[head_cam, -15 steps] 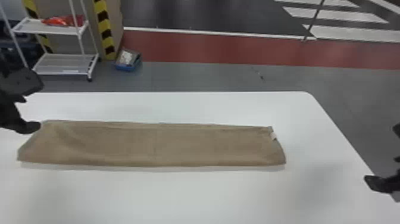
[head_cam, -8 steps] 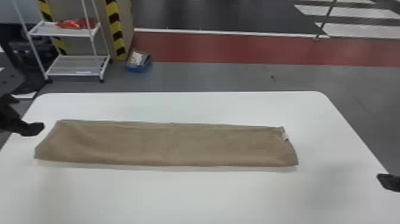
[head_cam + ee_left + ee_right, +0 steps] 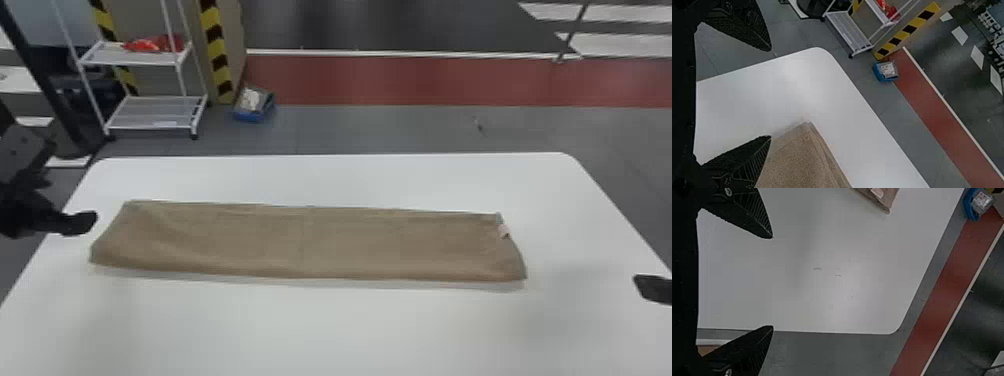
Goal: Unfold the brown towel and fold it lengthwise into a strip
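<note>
In the head view my left gripper [image 3: 67,205] is at the left edge, just off the towel's left end. The right gripper [image 3: 653,289] shows at the right edge, well apart from the cloth. Between them the brown towel [image 3: 305,242] lies flat as a long strip across the table, a small pale tag at its right end. From the left wrist, the gripper [image 3: 770,94] stands open with nothing held, the folded, layered corner of the towel [image 3: 803,160] beside one finger. In the right wrist view the gripper [image 3: 772,282] is open and holds nothing; the towel's tagged corner [image 3: 885,199] lies farther off.
The white table [image 3: 320,330] has rounded far corners. Beyond it on the floor stand a white wire shelf [image 3: 155,112] with a red item on it and a blue box [image 3: 255,105], beside a yellow-and-black striped post [image 3: 216,55].
The head view has shifted, so towel and table sit farther right in it. Relative to the table, my left gripper has drawn outward, away from the towel's left end. The towel keeps its shape.
</note>
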